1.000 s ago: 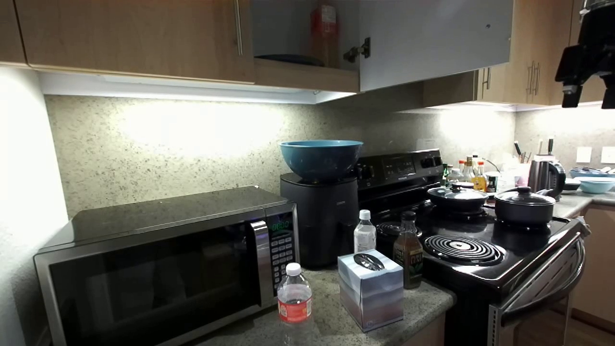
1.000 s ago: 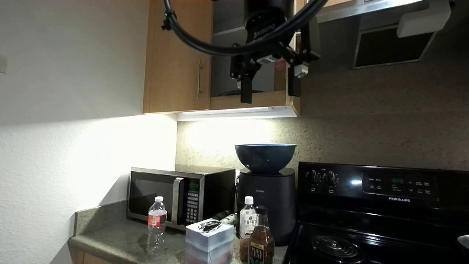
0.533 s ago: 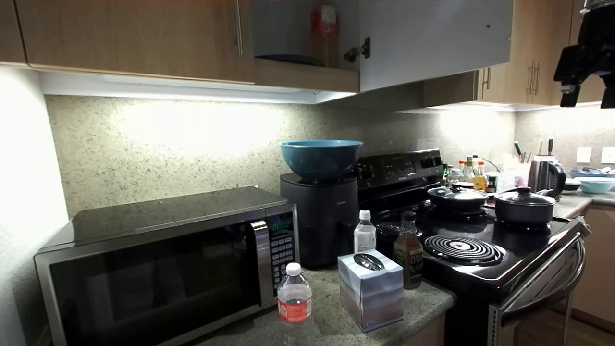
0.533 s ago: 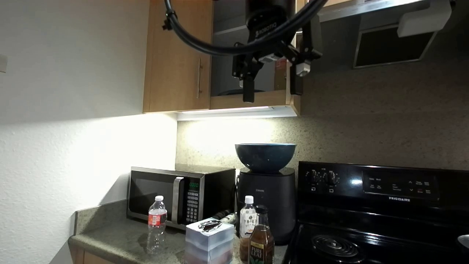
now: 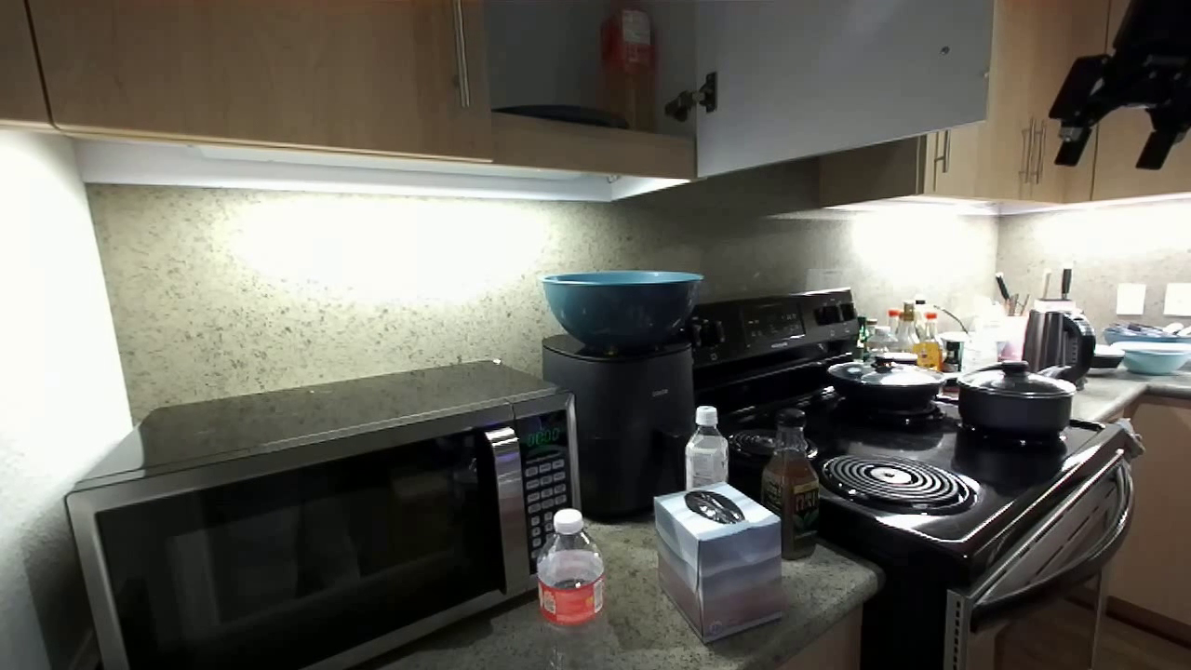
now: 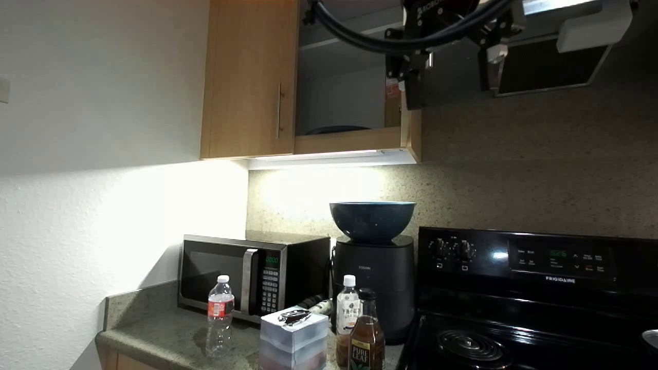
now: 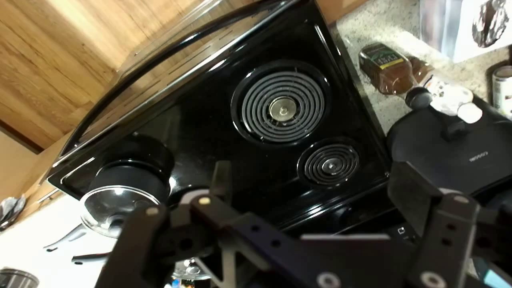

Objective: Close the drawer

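Note:
The drawer is a light-brown wall cabinet whose door (image 5: 842,74) stands wide open, its grey inner face showing in an exterior view. The grey interior (image 6: 344,97) shows in both exterior views, with a red item (image 5: 627,56) inside. The open door's handle is out of view. My gripper (image 5: 1115,151) is open and empty, to the right of the door and apart from it in that image. In an exterior view the gripper (image 6: 450,85) is in front of the cabinet's right edge, covering part of it. In the wrist view the gripper (image 7: 316,180) has widely parted fingers above the stove.
The black stove (image 7: 192,140) with lidded pots (image 5: 1016,400) is below. A microwave (image 5: 316,521), a black air fryer (image 6: 375,288) with a blue bowl (image 6: 372,218), bottles (image 6: 220,313) and a tissue box (image 5: 718,563) stand on the counter. A range hood (image 6: 555,67) hangs overhead.
My gripper has moved up and tilted. It has shifted right in one exterior picture and slightly left in the other. The cabinet door has not moved.

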Available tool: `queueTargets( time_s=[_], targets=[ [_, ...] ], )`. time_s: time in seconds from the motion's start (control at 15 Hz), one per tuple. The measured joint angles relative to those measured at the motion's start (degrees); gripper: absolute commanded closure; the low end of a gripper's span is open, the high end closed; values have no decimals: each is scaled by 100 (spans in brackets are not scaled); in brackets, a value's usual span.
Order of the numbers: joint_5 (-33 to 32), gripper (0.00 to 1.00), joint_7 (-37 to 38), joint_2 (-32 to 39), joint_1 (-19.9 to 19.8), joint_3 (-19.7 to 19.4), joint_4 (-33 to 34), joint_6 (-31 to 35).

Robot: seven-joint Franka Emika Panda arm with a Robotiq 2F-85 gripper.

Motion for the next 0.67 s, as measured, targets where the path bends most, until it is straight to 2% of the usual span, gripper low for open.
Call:
queueTargets(
  time_s=[0.2, 0.67],
  targets=[
    [121, 0, -3, 233, 1, -104, 331, 45],
    [346, 0, -87, 293, 26, -159, 391, 46]
  ],
)
